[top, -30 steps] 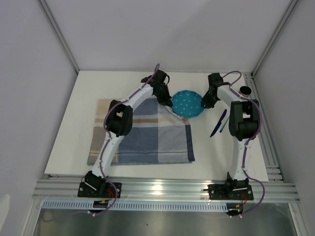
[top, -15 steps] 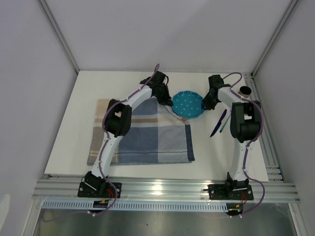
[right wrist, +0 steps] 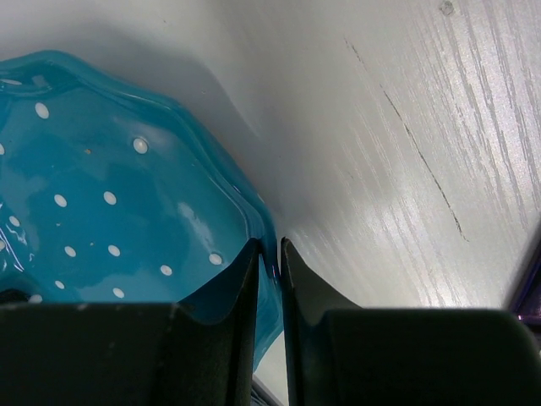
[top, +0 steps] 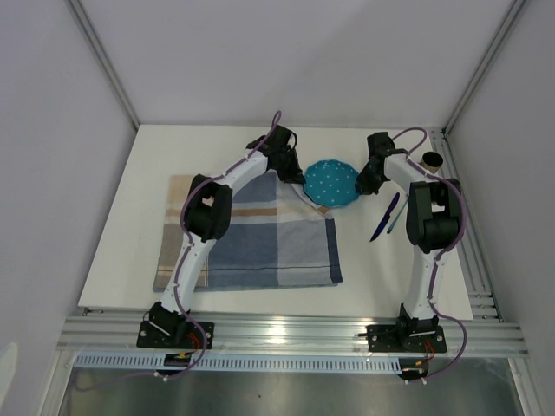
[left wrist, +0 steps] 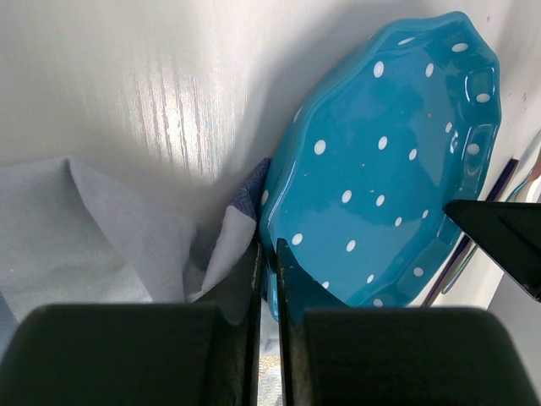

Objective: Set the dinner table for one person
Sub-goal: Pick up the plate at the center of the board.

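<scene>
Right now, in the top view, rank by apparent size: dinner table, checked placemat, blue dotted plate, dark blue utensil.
1. dinner table
2. checked placemat
3. blue dotted plate
4. dark blue utensil, almost plate-length but far thinner

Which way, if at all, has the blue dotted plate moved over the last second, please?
No, no visible move: the plate lies just as far from the dinner table's far edge and the blue utensils as before.

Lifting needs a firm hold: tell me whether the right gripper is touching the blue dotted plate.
Touching. The right wrist view shows the right gripper closed on the blue dotted plate, its rim pinched between the jaws.
</scene>
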